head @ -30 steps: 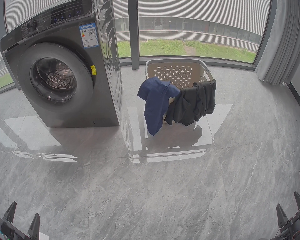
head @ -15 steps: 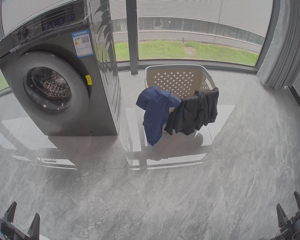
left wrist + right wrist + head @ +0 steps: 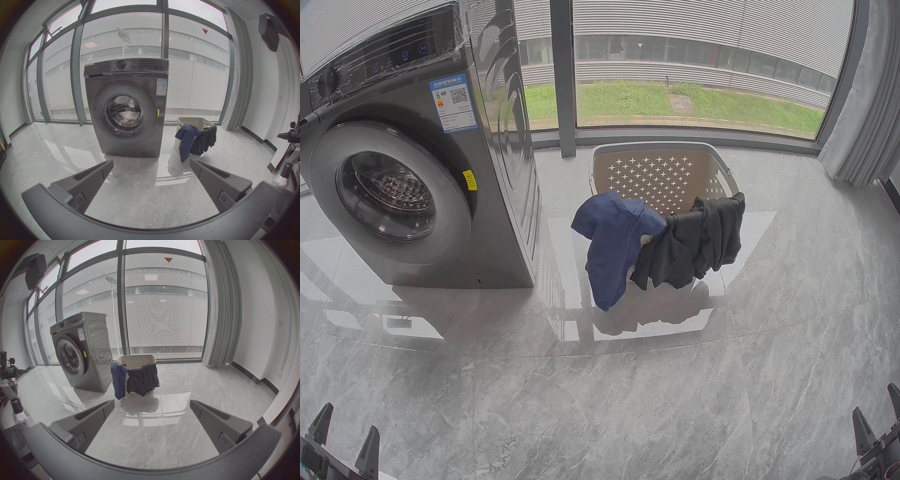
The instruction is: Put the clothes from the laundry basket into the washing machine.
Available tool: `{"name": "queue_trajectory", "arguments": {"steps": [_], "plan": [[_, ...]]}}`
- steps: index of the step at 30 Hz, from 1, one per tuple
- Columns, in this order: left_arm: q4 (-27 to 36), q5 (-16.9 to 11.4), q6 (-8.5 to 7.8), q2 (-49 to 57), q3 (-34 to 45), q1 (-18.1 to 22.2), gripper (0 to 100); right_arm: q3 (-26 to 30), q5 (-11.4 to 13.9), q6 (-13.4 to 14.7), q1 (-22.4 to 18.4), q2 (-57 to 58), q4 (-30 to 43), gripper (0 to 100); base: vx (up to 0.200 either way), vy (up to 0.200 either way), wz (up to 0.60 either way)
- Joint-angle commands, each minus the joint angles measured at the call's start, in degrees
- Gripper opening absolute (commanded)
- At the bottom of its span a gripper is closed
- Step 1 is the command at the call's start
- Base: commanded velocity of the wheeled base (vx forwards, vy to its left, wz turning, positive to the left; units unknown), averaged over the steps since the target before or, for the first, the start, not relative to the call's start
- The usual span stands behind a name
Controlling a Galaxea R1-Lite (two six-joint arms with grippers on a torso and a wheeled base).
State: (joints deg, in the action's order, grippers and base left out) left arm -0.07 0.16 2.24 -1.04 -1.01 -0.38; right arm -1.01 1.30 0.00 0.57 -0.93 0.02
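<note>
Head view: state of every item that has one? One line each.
Grey front-loading washing machine: round door shut.
Beige perforated plastic laundry basket: upright on the grey floor, beside the machine.
Dark blue garment: draped over the basket's near rim, hanging outside.
Black garment: draped over the same rim, beside the blue one.
Left gripper: open, empty.
Right gripper: open, empty.

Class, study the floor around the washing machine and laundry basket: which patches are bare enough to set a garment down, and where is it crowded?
Widest: the floor in front of the washing machine and laundry basket. Also bare: the strip between them, and from basket to curtain. Crowded: the basket's near rim, draped with the blue garment and black garment.
</note>
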Motion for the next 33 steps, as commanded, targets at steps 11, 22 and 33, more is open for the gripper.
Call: {"name": "queue_trajectory", "arguments": {"steps": [11, 22, 33], "plan": [[0.0, 0.0, 0.04, 1.0, 1.0, 0.0, 100, 1.0, 0.0, 0.0, 0.0, 0.9, 0.0, 100, 0.000, -0.200, 0.00], [0.0, 0.0, 0.04, 1.0, 1.0, 0.0, 100, 1.0, 0.0, 0.0, 0.0, 0.9, 0.0, 100, 0.000, -0.164, 0.00], [0.0, 0.0, 0.04, 1.0, 1.0, 0.0, 100, 1.0, 0.0, 0.0, 0.0, 0.9, 0.0, 100, 0.018, 0.000, 0.00]]}}
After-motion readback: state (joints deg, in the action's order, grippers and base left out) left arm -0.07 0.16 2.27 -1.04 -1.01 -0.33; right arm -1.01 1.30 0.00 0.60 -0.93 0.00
